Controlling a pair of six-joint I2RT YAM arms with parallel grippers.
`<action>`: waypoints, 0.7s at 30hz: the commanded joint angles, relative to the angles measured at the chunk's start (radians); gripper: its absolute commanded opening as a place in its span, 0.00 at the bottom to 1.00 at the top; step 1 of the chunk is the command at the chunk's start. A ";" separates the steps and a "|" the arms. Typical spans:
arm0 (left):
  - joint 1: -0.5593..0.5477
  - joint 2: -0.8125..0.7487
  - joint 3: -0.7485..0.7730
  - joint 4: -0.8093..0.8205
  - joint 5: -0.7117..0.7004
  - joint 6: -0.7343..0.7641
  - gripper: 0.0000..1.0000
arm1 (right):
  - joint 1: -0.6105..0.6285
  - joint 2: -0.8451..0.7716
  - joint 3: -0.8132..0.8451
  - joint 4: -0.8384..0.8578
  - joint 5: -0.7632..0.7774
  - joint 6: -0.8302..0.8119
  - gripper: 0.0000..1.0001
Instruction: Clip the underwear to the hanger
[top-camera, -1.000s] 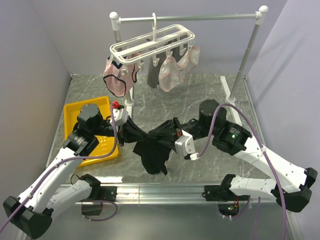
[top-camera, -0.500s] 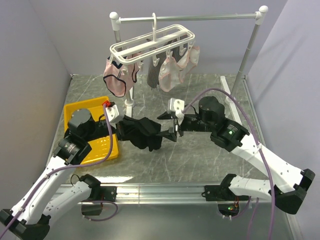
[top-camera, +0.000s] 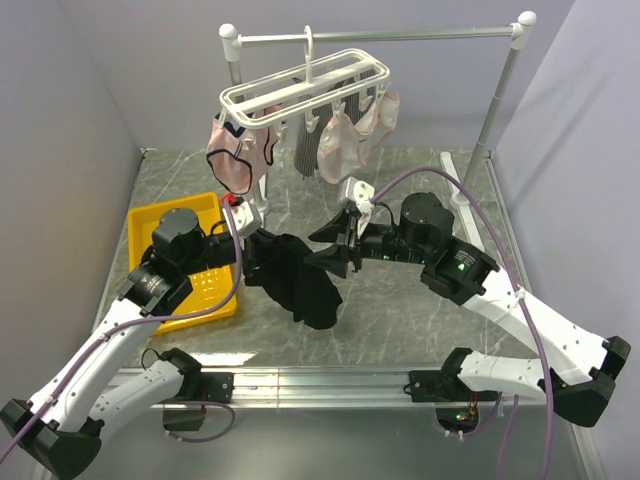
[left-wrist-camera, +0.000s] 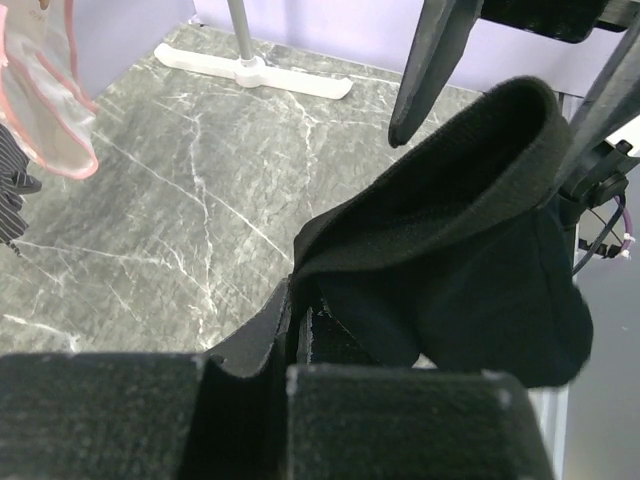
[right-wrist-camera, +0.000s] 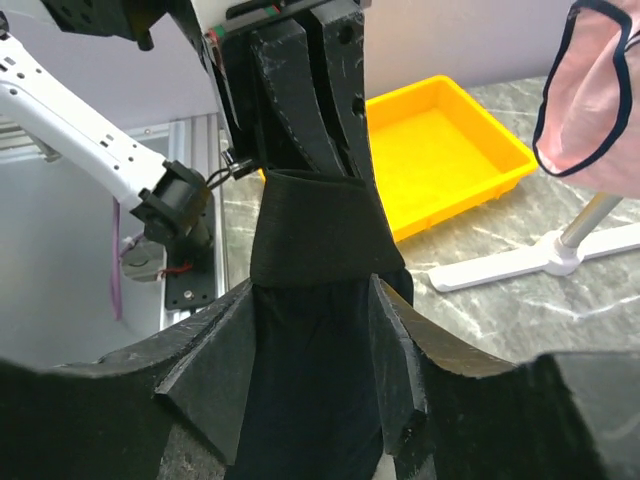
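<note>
The black underwear (top-camera: 300, 285) hangs by one edge from my left gripper (top-camera: 258, 243), which is shut on it above the table's middle. In the left wrist view the cloth (left-wrist-camera: 450, 260) bulges out past the closed jaws of that gripper (left-wrist-camera: 297, 315). My right gripper (top-camera: 328, 250) is open, its two fingers either side of the underwear (right-wrist-camera: 315, 240) just below the left gripper's fingers (right-wrist-camera: 305, 100). In its own view the right gripper (right-wrist-camera: 312, 300) straddles the cloth without pinching it. The white hanger (top-camera: 305, 85) hangs from the rail behind, with its clips below.
A grey rail stand (top-camera: 380, 38) carries the hanger; its foot (right-wrist-camera: 540, 260) lies on the marble table. Pale pink underwear (top-camera: 235, 160) and a grey striped garment (top-camera: 305, 150) hang from the clips. A yellow tray (top-camera: 175, 215) sits at the left.
The right gripper let go of the underwear, opened and swung up and round to face the left gripper. The left gripper shifted toward the back, and the cloth now hangs from it alone.
</note>
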 joint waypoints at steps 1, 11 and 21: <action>-0.007 0.000 0.051 0.045 0.000 -0.019 0.00 | 0.012 0.002 0.046 0.038 0.037 0.001 0.54; -0.009 0.022 0.053 0.044 -0.009 -0.051 0.00 | 0.021 -0.005 0.052 -0.071 -0.055 0.007 0.65; -0.009 0.040 0.064 0.050 -0.016 -0.054 0.00 | 0.052 0.004 0.006 -0.005 0.080 0.038 0.66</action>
